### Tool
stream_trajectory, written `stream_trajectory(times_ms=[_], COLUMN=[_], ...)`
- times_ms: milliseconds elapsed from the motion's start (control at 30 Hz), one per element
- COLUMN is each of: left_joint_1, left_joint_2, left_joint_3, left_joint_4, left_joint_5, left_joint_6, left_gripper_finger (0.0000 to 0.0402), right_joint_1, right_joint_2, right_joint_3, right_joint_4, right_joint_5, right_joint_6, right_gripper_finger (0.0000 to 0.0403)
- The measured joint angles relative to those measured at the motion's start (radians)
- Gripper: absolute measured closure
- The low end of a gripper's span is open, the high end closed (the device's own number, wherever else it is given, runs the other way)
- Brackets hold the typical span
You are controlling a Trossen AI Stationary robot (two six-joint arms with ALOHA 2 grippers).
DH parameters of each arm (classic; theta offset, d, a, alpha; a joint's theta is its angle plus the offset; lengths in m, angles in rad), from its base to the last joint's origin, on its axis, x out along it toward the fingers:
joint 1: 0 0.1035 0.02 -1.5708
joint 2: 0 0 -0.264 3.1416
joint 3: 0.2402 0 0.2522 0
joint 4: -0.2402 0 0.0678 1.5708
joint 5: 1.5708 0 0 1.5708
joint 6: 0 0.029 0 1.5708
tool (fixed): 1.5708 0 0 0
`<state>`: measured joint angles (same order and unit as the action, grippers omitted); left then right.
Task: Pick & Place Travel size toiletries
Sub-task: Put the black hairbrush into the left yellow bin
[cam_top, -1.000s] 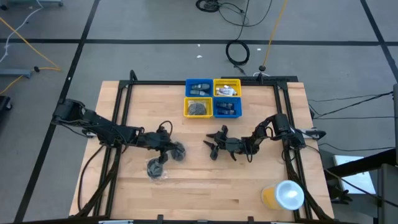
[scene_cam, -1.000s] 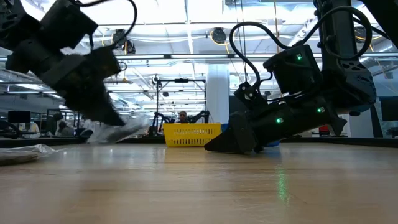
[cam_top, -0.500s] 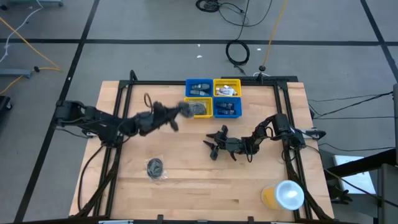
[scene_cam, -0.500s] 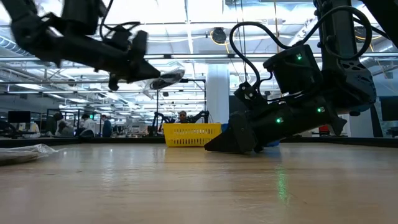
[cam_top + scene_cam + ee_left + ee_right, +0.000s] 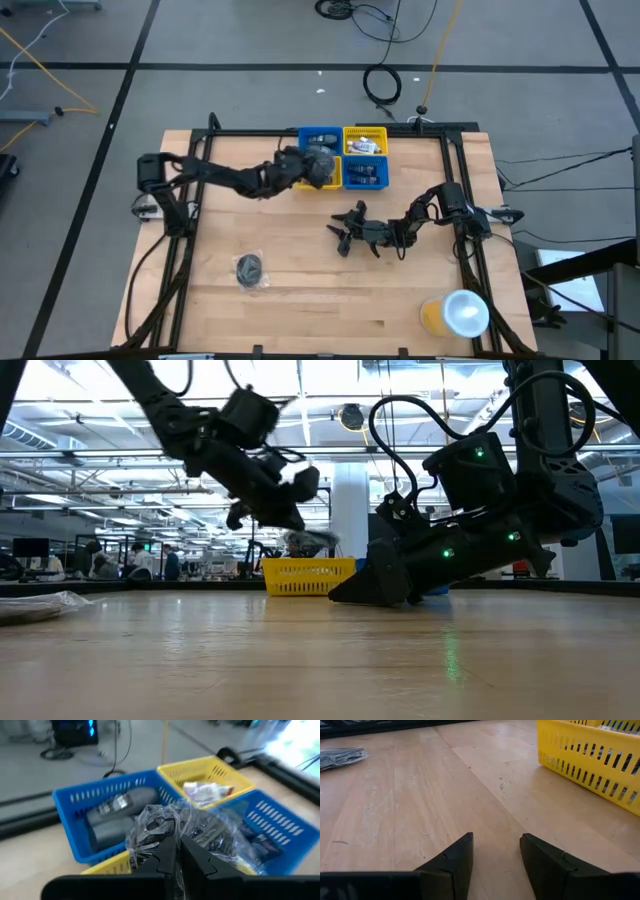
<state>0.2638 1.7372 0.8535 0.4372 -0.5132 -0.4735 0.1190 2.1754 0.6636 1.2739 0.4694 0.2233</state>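
My left gripper (image 5: 305, 170) is raised over the four bins at the table's far edge, shut on a dark grey round disc in clear wrap (image 5: 192, 831). In the low view the disc (image 5: 312, 540) hangs just above the near yellow bin (image 5: 308, 574). A second wrapped disc (image 5: 250, 270) lies flat on the table near the left front, also seen in the right wrist view (image 5: 342, 756). My right gripper (image 5: 345, 230) rests open and low at mid-table, touching nothing. My left gripper pinches the clear wrap at the disc's edge (image 5: 172, 836) between its two shut fingers (image 5: 167, 857). The disc is lifted clear and hangs in front of and below the fingertips, over the near yellow bin's rim (image 5: 112, 864).
The bins form a two-by-two block: a far blue bin with grey tubes (image 5: 115, 810), a far yellow bin with a white item (image 5: 205, 790), and a near blue bin (image 5: 272, 825). A big yellow cup with white lid (image 5: 460, 313) stands at the near right corner.
My left gripper has risen from the table beside the second disc, carrying its wrapped disc up and toward the far edge and the right, ending above the bins. It stayed shut. The other disc and my right arm kept still.
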Motion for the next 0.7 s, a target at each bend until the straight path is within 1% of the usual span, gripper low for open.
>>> stream_trajectory(times_ms=[67, 167, 300, 433, 467, 567, 700], left_joint_1=[0.009, 0.018, 0.017, 0.017, 0.017, 0.017, 0.02], left_joint_2=[0.021, 0.03, 0.03, 0.05, 0.059, 0.078, 0.056], left_joint_3=[0.038, 0.056, 0.056, 0.057, 0.057, 0.055, 0.055], left_joint_4=[-0.068, -0.131, -0.177, -0.177, -0.183, -0.182, -0.197], left_joint_5=[0.004, 0.028, 0.044, 0.048, 0.063, 0.079, 0.079], left_joint_6=[-0.039, -0.103, -0.171, -0.219, -0.226, -0.227, -0.138], left_gripper_finger=[0.0376, 0.037, 0.0359, 0.0342, 0.0337, 0.0321, 0.0299], right_joint_1=[0.0, 0.0, 0.001, 0.007, 0.007, 0.007, 0.008], right_joint_2=[0.0, 0.0, 0.0, 0.0, 0.0, 0.0, 0.0], right_joint_3=[0.0, 0.0, 0.0, 0.0, 0.0, 0.0, 0.0], right_joint_4=[0.0, 0.001, 0.003, 0.002, 0.003, 0.003, 0.003], right_joint_5=[-0.002, -0.023, -0.054, -0.053, -0.054, -0.055, -0.055], right_joint_6=[0.0, 0.0, 0.0, -0.001, -0.001, 0.002, 0.004], right_gripper_finger=[0.0248, 0.0248, 0.0248, 0.0248, 0.0248, 0.0248, 0.0248])
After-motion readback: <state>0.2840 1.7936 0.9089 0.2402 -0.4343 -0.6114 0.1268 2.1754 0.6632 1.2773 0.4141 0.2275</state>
